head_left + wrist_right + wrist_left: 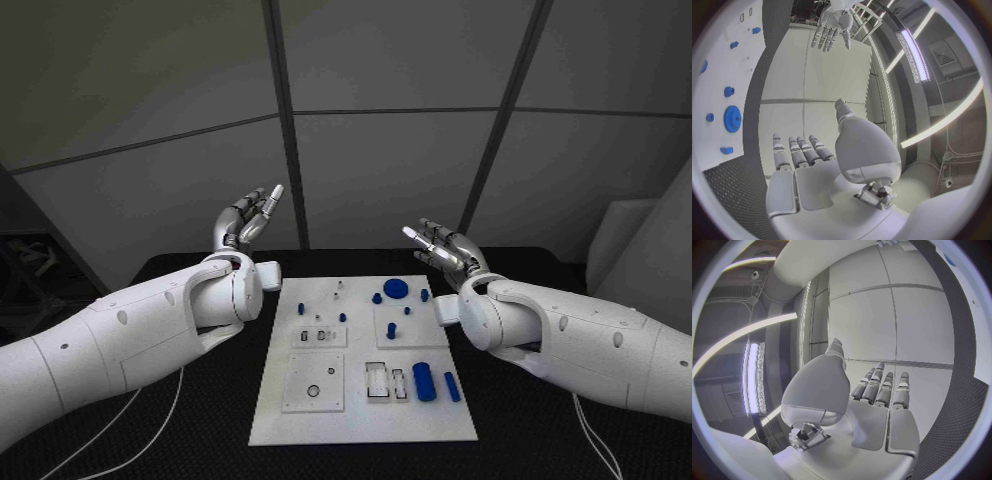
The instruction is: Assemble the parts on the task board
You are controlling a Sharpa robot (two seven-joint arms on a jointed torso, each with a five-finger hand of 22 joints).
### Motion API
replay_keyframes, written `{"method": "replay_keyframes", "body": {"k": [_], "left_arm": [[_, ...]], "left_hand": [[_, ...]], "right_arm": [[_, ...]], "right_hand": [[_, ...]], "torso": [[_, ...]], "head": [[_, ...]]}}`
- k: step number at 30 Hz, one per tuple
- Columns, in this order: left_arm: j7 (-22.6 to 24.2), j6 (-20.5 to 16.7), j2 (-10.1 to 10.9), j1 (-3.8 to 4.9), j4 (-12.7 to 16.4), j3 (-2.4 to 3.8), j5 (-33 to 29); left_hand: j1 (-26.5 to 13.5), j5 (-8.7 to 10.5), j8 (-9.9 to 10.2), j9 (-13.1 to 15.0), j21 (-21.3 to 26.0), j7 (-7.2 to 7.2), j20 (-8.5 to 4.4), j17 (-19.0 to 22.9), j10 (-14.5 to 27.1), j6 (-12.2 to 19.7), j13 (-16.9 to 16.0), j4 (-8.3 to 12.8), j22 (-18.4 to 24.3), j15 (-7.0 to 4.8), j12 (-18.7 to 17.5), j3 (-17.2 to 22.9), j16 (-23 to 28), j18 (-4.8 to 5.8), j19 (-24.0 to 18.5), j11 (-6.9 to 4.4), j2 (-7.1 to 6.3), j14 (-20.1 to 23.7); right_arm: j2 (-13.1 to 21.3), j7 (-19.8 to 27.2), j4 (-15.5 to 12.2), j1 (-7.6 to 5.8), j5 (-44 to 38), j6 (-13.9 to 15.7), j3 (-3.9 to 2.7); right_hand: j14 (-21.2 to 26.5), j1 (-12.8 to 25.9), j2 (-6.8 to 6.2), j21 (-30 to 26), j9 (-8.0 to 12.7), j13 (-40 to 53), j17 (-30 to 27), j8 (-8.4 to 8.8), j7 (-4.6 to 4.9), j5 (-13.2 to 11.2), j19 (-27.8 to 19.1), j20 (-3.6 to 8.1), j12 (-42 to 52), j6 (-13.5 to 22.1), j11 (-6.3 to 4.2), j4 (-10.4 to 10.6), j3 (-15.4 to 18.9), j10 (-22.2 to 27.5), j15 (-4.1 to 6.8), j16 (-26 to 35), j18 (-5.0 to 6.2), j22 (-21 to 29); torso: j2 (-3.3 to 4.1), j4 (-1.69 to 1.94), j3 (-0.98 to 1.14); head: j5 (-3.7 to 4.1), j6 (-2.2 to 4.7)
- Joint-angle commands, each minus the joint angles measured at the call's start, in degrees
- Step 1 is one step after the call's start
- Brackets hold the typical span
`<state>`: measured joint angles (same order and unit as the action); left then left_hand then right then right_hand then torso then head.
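Task board (289, 425) with blue parts (423, 381) lies between both raised, spread, empty robot hands: left (248, 222), right (444, 248).

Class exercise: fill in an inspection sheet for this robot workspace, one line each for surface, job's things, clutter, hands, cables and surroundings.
Surface: black table, dark and matte.
Job's things: white task board at the middle; blue parts lie on it, among them a gear at the far side and a long cylinder near the front.
Clutter: nothing seen.
Hands: left hand and right hand raised above the table, fingers apart, holding nothing.
Cables: a white cable runs under the left arm.
Surroundings: grey panelled wall behind.
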<state>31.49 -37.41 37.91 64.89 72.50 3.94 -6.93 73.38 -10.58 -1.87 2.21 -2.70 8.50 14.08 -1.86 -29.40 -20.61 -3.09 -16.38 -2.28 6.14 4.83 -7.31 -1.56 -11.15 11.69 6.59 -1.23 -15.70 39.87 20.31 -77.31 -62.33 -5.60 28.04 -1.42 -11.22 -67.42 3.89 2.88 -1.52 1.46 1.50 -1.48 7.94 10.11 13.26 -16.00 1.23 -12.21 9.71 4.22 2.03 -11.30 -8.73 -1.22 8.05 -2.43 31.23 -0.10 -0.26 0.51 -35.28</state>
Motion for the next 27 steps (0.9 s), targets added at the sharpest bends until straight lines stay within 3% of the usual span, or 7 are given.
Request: {"method": "replay_keyframes", "body": {"k": [1,7,8,11,19,22,27], "left_arm": [[2.8,3.7,-0.3,0.2,-0.6,0.14,-2.6],[2.8,3.7,-0.3,0.2,-0.6,0.14,-2.6],[2.2,4.6,0.2,0.21,-0.9,0.1,-2.6],[2.0,4.9,0.6,0.21,-0.5,0.06,-2.6],[1.4,6.3,2.0,0.21,1.2,-0.11,-2.6],[0.9,7.7,2.7,0.21,2.1,-0.16,-2.6],[0.8,9.9,4.5,0.2,4.9,-0.2,-2.6]], "left_hand": [[0.7,-0.19,-0.3,0.1,-0.2,0.18,0.51,0.0,-0.4,-0.3,-0.1,-0.3,-0.1,0.06,0.2,0.0,-0.3,0.69,-0.1,0.05,-0.05,-0.3],[0.6,-0.2,-0.4,0.1,-0.4,0.51,0.44,-0.1,-0.5,-0.4,-0.1,-0.3,-0.1,0.29,0.3,0.3,-0.3,0.67,0.1,0.35,-0.08,-0.5],[0.6,-0.21,-0.4,0.1,-0.4,0.55,0.44,-0.1,-0.5,-0.5,-0.1,-0.2,-0.1,0.32,0.4,0.3,-0.3,0.67,0.1,0.39,-0.08,-0.5],[0.6,-0.24,-0.4,0.1,-0.5,0.78,0.43,-0.1,-0.8,-0.7,-0.1,-0.2,-0.2,0.49,0.6,0.5,-0.4,0.67,0.2,0.61,-0.04,-0.7],[1.1,-0.84,-0.6,0.2,-1.0,1.65,0.5,-0.2,-1.9,-1.7,-0.2,0.0,-0.4,1.18,1.3,1.0,-0.4,0.66,0.8,1.46,0.3,-1.6],[1.5,-0.95,-0.8,0.4,-2.0,2.71,0.86,-0.3,-3.1,-3.3,-0.3,0.2,-0.9,2.18,2.1,1.1,-0.6,0.67,2.4,2.55,0.91,-3.3],[2.7,-0.88,-1.1,0.7,-4.1,3.41,1.56,-0.6,-6.7,-6.4,-0.5,1.2,-1.8,2.98,3.7,0.9,-1.0,0.66,6.2,3.3,2.08,-7.7]], "right_arm": [[-0.6,-5.0,1.5,-0.37,-4.8,-10.2,-0.21],[-1.0,-6.1,2.7,-0.59,-5.7,-12.4,-0.35],[0.2,-4.1,3.9,-0.61,-14.5,-6.8,-0.35],[0.3,-3.7,4.8,-0.62,-17.3,-5.1,-0.36],[0.4,-3.8,5.7,-0.7,-23.1,-3.6,-0.38],[0.4,-4.4,6.0,-1.01,-27.0,-3.7,-0.38],[0.3,-6.0,6.8,-2.06,-34.8,-4.3,-0.4]], "right_hand": [[-6.8,-4.4,0.38,2.0,-0.4,0.5,0.6,-0.59,5.02,0.5,3.5,-0.49,0.8,-3.8,1.33,-1.3,-0.8,-5.5,-1.19,-1.2,2.15,-1.0],[-16.4,-8.3,0.12,4.8,-1.1,1.2,1.3,-1.91,5.83,0.9,8.4,-0.57,1.7,-12.5,2.23,-5.4,-1.5,-15.3,-1.81,-2.3,2.08,-2.1],[-19.2,-9.0,0.15,5.8,-1.3,1.3,1.4,-2.29,5.99,1.1,10.4,-0.6,2.0,-15.1,2.36,-6.4,-1.6,-18.3,-1.98,-2.6,1.97,-2.6],[-25.5,-10.2,0.29,8.2,-1.7,1.7,1.7,-3.1,6.13,1.5,15.1,-0.63,2.4,-21.0,2.64,-8.4,-1.7,-24.7,-2.18,-3.2,1.81,-3.5],[-37.3,-11.4,0.78,12.9,-2.2,2.2,2.3,-4.1,6.3,1.8,24.5,-0.55,2.9,-30.8,2.79,-11.6,-2.0,-36.7,-2.21,-4.2,1.87,-5.0],[-42.8,-12.2,1.04,15.8,-2.7,2.4,2.9,-5.21,5.7,1.7,29.6,-0.01,3.7,-37.4,1.83,-13.0,-2.3,-41.7,-1.18,-5.9,2.49,-5.9],[-49.4,-12.3,1.28,18.8,-2.4,2.3,3.4,-5.04,4.17,1.8,35.0,2.2,3.6,-41.0,0.12,-15.3,-2.9,-46.8,1.11,-7.0,2.37,-6.7]], "torso": [[0.0,0.0,-0.01],[0.0,0.0,-0.01],[0.21,0.11,-0.04],[0.31,0.09,0.0],[0.72,0.07,0.05],[1.14,0.16,0.03],[2.58,0.67,0.09]], "head": [[0.0,0.0],[0.0,0.0],[0.63,-1.51],[0.56,-1.69],[0.38,-2.01],[0.51,-2.1],[0.74,-2.05]]}}
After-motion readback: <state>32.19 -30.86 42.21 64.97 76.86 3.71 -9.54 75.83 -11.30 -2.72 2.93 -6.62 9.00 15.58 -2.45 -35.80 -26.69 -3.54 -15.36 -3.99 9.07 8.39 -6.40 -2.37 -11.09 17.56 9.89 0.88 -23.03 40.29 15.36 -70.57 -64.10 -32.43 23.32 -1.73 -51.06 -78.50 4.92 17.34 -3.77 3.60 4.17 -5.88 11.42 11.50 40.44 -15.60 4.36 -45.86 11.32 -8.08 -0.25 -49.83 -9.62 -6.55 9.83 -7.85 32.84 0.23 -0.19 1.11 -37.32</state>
